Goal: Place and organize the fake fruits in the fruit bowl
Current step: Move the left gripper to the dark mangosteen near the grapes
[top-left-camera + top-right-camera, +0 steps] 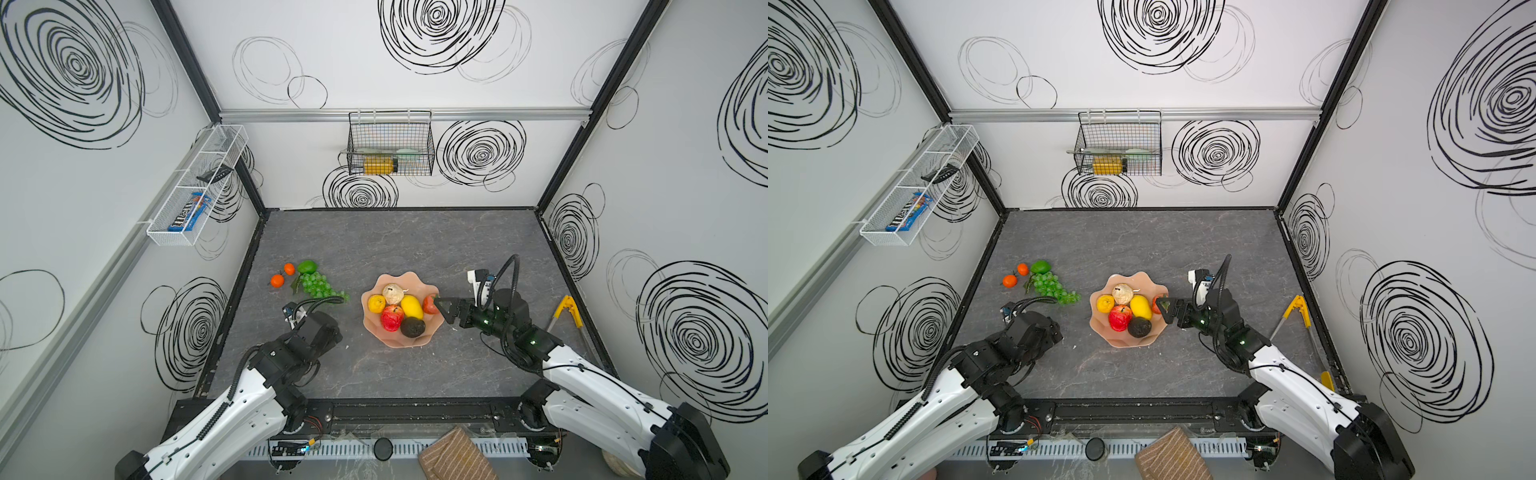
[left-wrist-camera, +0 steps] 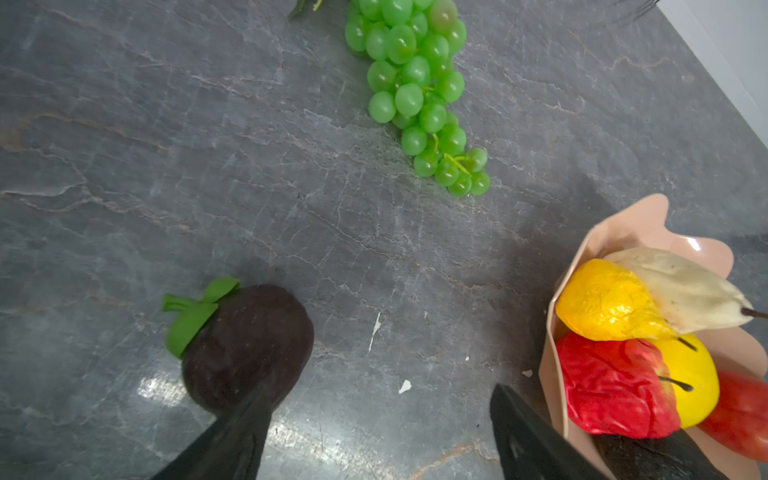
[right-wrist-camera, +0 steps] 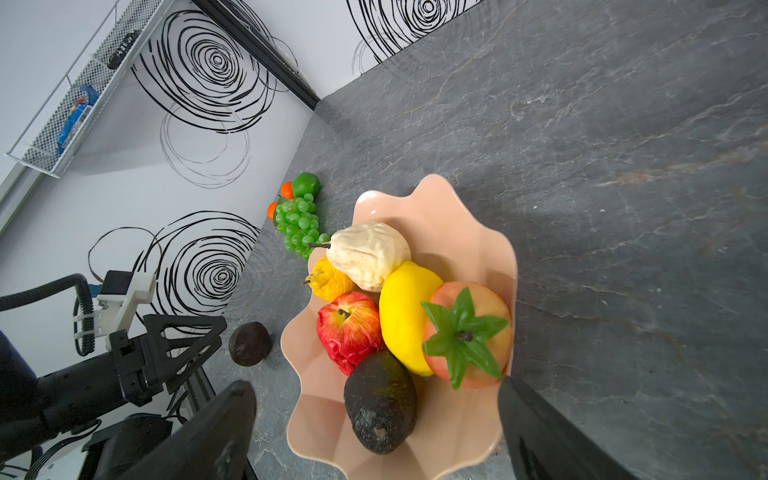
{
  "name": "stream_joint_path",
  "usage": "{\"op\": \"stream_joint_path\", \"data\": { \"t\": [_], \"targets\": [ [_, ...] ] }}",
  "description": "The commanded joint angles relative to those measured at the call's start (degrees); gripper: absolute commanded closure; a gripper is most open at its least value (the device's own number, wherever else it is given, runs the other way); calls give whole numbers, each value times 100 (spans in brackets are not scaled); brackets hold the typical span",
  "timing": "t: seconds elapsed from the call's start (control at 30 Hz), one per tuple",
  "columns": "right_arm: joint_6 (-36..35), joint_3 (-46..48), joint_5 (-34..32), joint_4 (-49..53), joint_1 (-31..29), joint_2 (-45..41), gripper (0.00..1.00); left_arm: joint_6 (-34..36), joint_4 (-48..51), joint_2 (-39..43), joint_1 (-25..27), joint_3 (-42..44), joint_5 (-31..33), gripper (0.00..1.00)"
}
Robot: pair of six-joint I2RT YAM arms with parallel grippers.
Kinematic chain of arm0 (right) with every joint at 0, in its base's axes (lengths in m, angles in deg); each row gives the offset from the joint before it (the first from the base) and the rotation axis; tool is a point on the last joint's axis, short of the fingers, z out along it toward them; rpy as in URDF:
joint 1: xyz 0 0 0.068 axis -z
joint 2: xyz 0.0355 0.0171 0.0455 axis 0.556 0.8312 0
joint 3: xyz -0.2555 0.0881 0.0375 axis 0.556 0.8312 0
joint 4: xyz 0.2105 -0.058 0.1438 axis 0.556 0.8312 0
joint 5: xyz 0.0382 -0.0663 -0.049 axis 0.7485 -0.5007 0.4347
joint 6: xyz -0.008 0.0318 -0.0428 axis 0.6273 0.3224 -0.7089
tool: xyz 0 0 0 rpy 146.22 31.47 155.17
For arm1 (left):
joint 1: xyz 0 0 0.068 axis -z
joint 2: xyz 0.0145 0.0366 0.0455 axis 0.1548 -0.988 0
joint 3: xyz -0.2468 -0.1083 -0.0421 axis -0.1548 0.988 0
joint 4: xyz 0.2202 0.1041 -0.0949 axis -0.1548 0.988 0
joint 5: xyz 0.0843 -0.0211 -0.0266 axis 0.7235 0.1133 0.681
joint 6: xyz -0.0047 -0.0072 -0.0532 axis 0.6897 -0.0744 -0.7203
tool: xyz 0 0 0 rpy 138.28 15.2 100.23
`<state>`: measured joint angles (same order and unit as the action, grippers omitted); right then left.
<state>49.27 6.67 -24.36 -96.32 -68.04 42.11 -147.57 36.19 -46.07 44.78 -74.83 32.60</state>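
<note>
The peach fruit bowl point(image 1: 390, 338) holds a beige pear point(image 1: 392, 293), a yellow pear, a lemon point(image 1: 411, 306), a red apple point(image 1: 391, 318), a dark avocado point(image 3: 380, 405) and a red fruit with a green calyx point(image 3: 467, 334). Two oranges point(image 1: 277, 280), a lime point(image 1: 306, 266) and grapes point(image 1: 318, 284) lie on the table at the left. My left gripper point(image 2: 382, 392) is open and empty, and a dark round leafy fruit point(image 2: 249, 345) sits on the table at one fingertip. My right gripper point(image 3: 374, 386) is open, straddling the bowl's right rim.
Yellow-handled tongs point(image 1: 567, 309) lie by the right wall. A black wire basket point(image 1: 390, 145) hangs on the back wall and a white mesh shelf point(image 1: 195, 187) on the left wall. A folded cloth point(image 1: 455, 455) lies past the table's front edge.
</note>
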Motion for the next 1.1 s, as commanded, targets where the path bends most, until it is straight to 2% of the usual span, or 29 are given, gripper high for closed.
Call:
{"op": "stream_joint_path", "data": {
  "t": [0.0,0.33,0.6,0.73,0.9,1.07],
  "targets": [
    [-154,53,-97,-153,-107,-180,4,-765,736,109,51,-162,406,11],
    [-219,111,-274,-95,-362,-302,3,-877,597,108,-58,158,255,5],
    [-222,70,-297,15,-372,-365,3,-242,-351,-229,-725,478,-263,3],
    [-219,96,-299,19,-362,-355,2,244,-916,-481,-1158,612,-595,6],
    [-222,63,-305,38,-362,-329,2,862,-1432,-912,-1444,560,-418,9],
    [-219,65,-304,28,-353,-285,2,1474,-2070,-1413,-1854,478,-539,10]
  ]
}}
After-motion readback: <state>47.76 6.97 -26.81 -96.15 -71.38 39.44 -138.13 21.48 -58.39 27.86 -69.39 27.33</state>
